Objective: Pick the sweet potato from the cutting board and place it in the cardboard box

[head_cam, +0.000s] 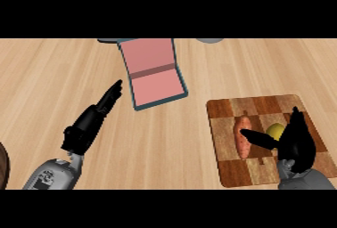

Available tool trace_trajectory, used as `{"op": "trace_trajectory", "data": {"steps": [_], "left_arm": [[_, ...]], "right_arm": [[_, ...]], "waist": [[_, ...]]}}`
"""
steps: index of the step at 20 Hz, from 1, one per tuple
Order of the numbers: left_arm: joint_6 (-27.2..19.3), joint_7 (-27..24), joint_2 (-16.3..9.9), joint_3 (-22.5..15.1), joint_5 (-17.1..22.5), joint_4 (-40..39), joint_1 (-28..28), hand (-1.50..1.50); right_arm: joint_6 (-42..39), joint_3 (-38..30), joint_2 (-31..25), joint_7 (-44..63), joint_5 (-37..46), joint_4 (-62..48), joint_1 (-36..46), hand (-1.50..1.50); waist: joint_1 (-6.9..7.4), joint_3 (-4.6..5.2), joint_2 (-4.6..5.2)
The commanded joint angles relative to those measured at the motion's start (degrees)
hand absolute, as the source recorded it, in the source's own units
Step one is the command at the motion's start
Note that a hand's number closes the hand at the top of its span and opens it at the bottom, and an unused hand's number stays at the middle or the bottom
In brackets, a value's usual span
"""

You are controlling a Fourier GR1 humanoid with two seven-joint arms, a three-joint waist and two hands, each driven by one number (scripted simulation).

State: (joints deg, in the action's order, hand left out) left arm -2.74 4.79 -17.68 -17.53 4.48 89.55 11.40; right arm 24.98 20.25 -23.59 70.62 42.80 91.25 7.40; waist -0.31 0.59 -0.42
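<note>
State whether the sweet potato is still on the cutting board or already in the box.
On the board. The sweet potato lies on the cutting board, beside the right hand; the box sits apart, up left.

A light wooden tabletop [59, 75] with plank grain fills the frame. A small yellow item [275, 129] lies at the right. At the top edge, a grey object [211, 40] is cut off; a dark curved shape [3, 167] shows at the lower left edge.
</note>
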Motion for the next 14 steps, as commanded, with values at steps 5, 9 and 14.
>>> {"op": "trace_trajectory", "data": {"steps": [5, 9, 14], "left_arm": [[1.6, 0.4, -0.8, 1.1, 0.4, 0.1, 0.2, 0.0], [1.6, -0.3, 0.1, 2.2, 0.5, -1.5, 1.7, 0.0], [0.3, 1.0, 2.0, 0.5, -1.6, -0.4, 1.3, 0.0]], "right_arm": [[-12.8, -5.6, 8.8, 14.6, 8.2, 1.6, 3.0, -1.5], [-13.1, -6.8, 14.0, 14.6, 10.0, -2.1, 3.0, -1.5], [-15.9, -9.2, 18.2, 14.6, 16.7, -0.1, 3.1, -1.5]], "waist": [[-0.15, -0.38, 0.08], [0.22, -0.44, 0.43], [0.14, -0.49, 0.26]]}}
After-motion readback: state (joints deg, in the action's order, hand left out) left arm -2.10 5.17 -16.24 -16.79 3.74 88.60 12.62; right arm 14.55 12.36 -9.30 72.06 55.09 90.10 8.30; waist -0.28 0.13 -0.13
